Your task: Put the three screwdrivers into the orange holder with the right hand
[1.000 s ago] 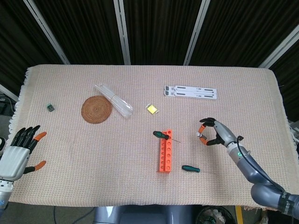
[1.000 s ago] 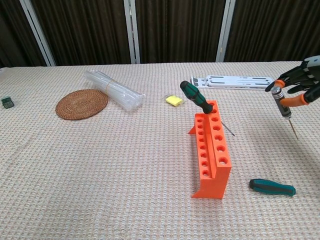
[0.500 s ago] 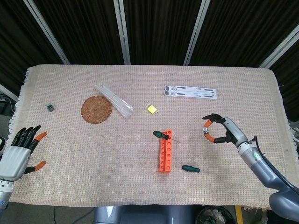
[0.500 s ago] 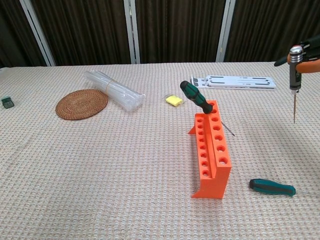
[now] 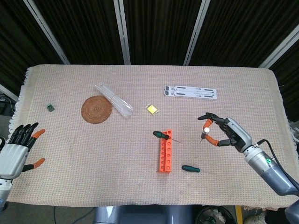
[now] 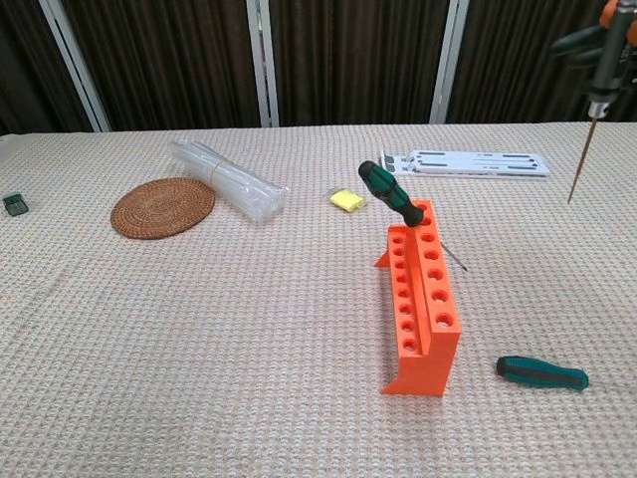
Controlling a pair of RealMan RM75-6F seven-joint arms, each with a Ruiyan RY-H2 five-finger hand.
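The orange holder (image 5: 165,150) (image 6: 423,296) stands near the table's middle. One green-handled screwdriver (image 5: 160,135) (image 6: 391,193) leans in its far end hole. A second green-handled screwdriver (image 5: 190,168) (image 6: 542,372) lies flat on the cloth to the holder's right. My right hand (image 5: 223,131) (image 6: 597,35) hovers to the right of the holder, raised off the table. It pinches a grey-handled screwdriver (image 5: 205,132) (image 6: 593,105) that hangs tip down. My left hand (image 5: 17,148) floats by the table's left edge, fingers spread, holding nothing.
A round woven coaster (image 5: 96,109) and a clear plastic tube bundle (image 5: 113,101) lie at the left. A yellow block (image 5: 152,109), a white flat bracket (image 5: 190,91) and a small dark item (image 5: 50,108) also rest on the cloth.
My right hand has lifted the grey-handled screwdriver higher above the table and turned it more upright. My left hand has drifted slightly toward the table's edge.
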